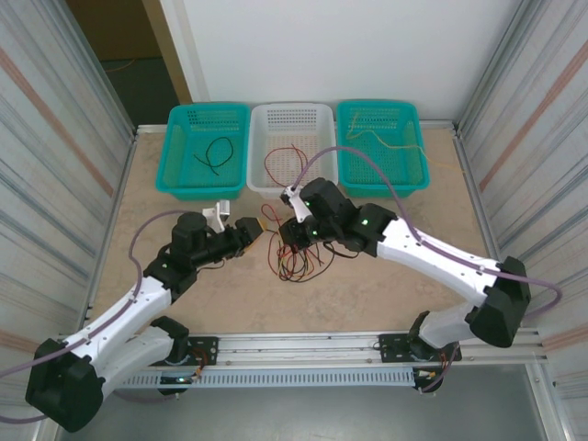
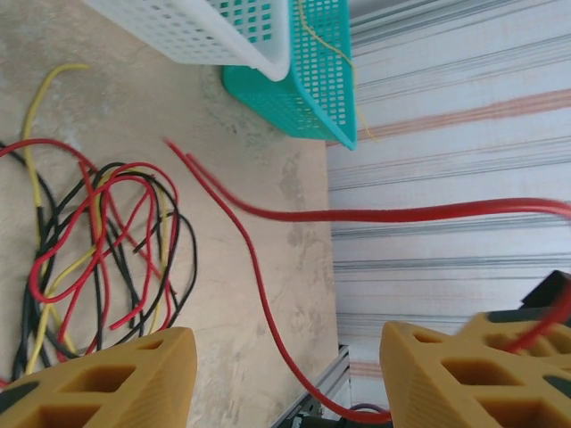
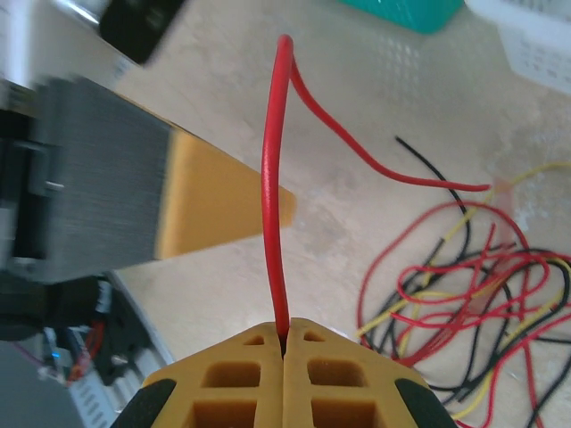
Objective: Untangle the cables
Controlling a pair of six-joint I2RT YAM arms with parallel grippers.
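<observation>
Right wrist | my right hand (image 3: 284,343) pinched shut on thin red wire (image 3: 270,178) | left hand (image 2: 285,374) part open | red-black-yellow wire tangle (image 2: 103,236) nearby

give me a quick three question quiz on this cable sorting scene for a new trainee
1. True or false: the right gripper is shut on a red wire.
2. Which wire colour lies in the white basket: A black, B red, C yellow?
3. Fill in: the left gripper is ____.
Key: 1 true; 2 B; 3 open.
</observation>
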